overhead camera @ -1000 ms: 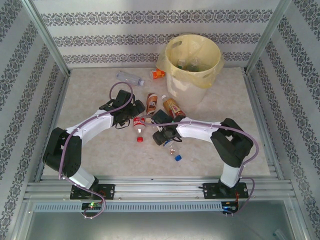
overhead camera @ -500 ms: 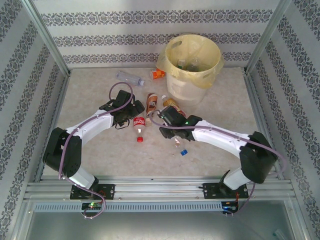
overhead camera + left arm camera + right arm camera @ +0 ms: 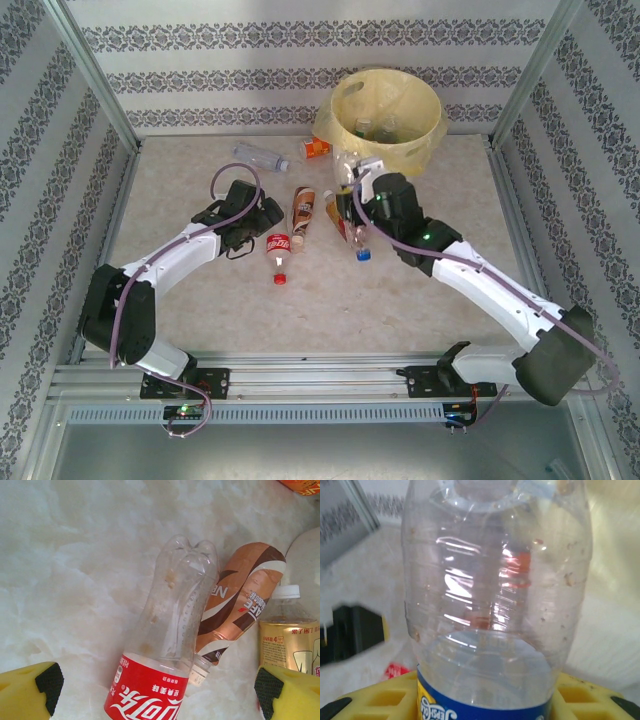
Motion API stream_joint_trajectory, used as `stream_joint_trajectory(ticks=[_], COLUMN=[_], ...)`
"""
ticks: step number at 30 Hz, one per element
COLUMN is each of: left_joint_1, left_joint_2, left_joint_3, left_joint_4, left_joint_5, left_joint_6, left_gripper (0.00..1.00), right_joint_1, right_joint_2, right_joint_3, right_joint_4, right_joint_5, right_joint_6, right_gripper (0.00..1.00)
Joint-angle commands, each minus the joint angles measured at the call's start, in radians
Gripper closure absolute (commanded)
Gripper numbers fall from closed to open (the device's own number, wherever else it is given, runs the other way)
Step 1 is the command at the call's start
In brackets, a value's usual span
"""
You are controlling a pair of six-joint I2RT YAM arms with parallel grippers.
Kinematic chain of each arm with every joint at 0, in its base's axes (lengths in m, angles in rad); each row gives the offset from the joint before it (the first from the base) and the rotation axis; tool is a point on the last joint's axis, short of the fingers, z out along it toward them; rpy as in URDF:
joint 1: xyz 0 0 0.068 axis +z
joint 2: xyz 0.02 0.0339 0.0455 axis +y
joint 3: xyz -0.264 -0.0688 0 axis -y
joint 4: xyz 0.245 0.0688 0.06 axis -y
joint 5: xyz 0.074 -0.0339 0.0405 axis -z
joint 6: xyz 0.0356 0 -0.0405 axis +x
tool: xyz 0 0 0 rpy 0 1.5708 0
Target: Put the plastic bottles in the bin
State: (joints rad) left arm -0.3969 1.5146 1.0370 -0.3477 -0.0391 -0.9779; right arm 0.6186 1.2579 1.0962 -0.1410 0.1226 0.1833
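Since half a second ago the right arm has reached away from the middle of the tabletop (image 3: pixel 200 300) toward the bin (image 3: pixel 432 108), carrying its bottle along; the bottle's blue cap now hangs over the tabletop, short of the bin. At the left, the left claw (image 3: pixel 157 692) hovers low with its jaws spread wide, the black pads (image 3: pixel 47 680) on either side of a Coca-Cola bottle (image 3: pixel 167 640) and clear of it. That bottle lies flat, its red label and red cap toward the near edge. Against its right side lies a brown Nescafé bottle (image 3: pixel 242 600), and just right of that a gold-labelled bottle (image 3: pixel 289 642) with a white cap. Farther back, a clear bottle (image 3: pixel 262 155) and an orange-labelled bottle (image 3: pixel 318 148) lie near the rear wall. The right claw (image 3: pixel 480 702) pinches a clear blue-labelled bottle (image 3: pixel 495 590) at its label, above the tabletop. Behind it stands the bin, its yellow liner folded over the rim, with a few bottles (image 3: pixel 372 127) inside.
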Motion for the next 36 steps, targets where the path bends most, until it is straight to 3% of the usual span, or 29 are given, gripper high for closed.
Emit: stream_joint_trajectory(ticks=[1, 8, 18, 24, 36], left_joint_1=[0.013, 0.012, 0.013, 0.013, 0.013], left_joint_2=[-0.022, -0.037, -0.051, -0.07, -0.07], left_joint_3=[-0.001, 0.001, 0.001, -0.011, -0.014], left_joint_4=[0.005, -0.011, -0.029, -0.037, -0.01], left_joint_5=[-0.027, -0.038, -0.057, -0.095, -0.085], left_joint_6=[-0.009, -0.004, 0.013, 0.018, 0.01], left_gripper=[0.0, 0.0, 0.0, 0.0, 0.0], right_joint_1=[-0.062, -0.209, -0.351, -0.415, -0.459], right_joint_2=[0.001, 0.119, 0.424, 0.588, 0.602], right_joint_3=[0.117, 0.362, 0.761, 0.951, 0.775], right_joint_4=[0.141, 0.193, 0.173, 0.048, 0.025], right_joint_5=[-0.108, -0.215, -0.138, -0.109, -0.172], right_joint_6=[0.001, 0.058, -0.013, -0.087, -0.085], right_gripper=[0.52, 0.52, 0.52, 0.5, 0.47])
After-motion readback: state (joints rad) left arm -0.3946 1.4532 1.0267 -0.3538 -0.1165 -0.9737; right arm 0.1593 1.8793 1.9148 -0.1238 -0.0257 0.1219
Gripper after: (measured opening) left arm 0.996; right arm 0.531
